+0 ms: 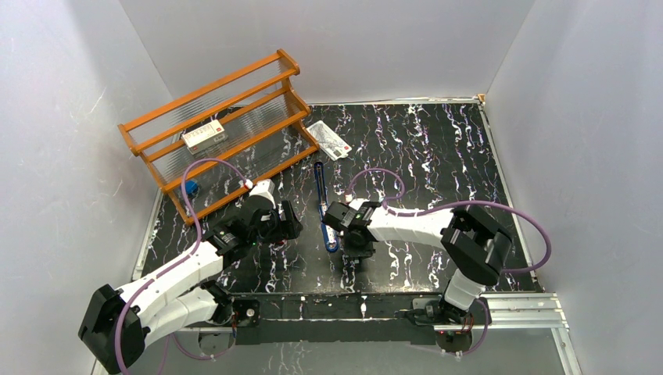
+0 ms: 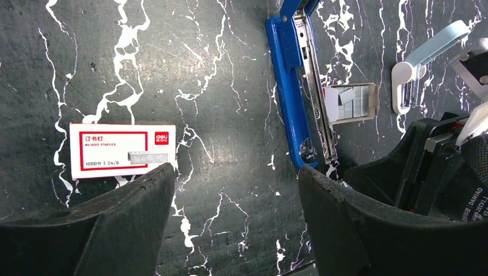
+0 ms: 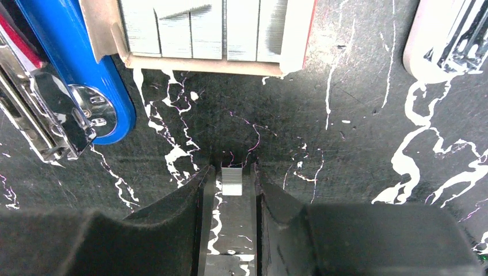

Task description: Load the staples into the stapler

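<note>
1. Wooden rack point(image 1: 211, 91): stands well beyond the stapler, on the left arm's side. It is not part of the procedure.

2. Stapler point(image 2: 290, 98): lies flat on the table between the two arms. It is hinged open, with the silvery channel exposed along the blue body.

3. Left gripper point(image 2: 236, 169): fingers spread wide and holding nothing. It hovers off to the stapler's side, nearer its rounded end.

4. Right gripper point(image 3: 232, 169): jaws drawn narrow, just beside the stapler's rounded end. They appear to pinch a short staple strip point(image 3: 232, 181) at the tips.

5. Red-and-white box point(image 2: 121, 149): lies flat and well apart from the stapler, on the side away from the tray.

6. Inner tray point(image 3: 201, 63): rests against the stapler's blue side. Rows of staples point(image 3: 241, 29) lie packed inside it.

Handling (estimated): a strip is very light and stiff along its length, but brittle. The glued staples are likely to snap apart if bent or over-squeezed, and the metal is slick. Hold it across its flat sides near mid-length with light pressure. Keep it level and aligned with the channel.
</note>
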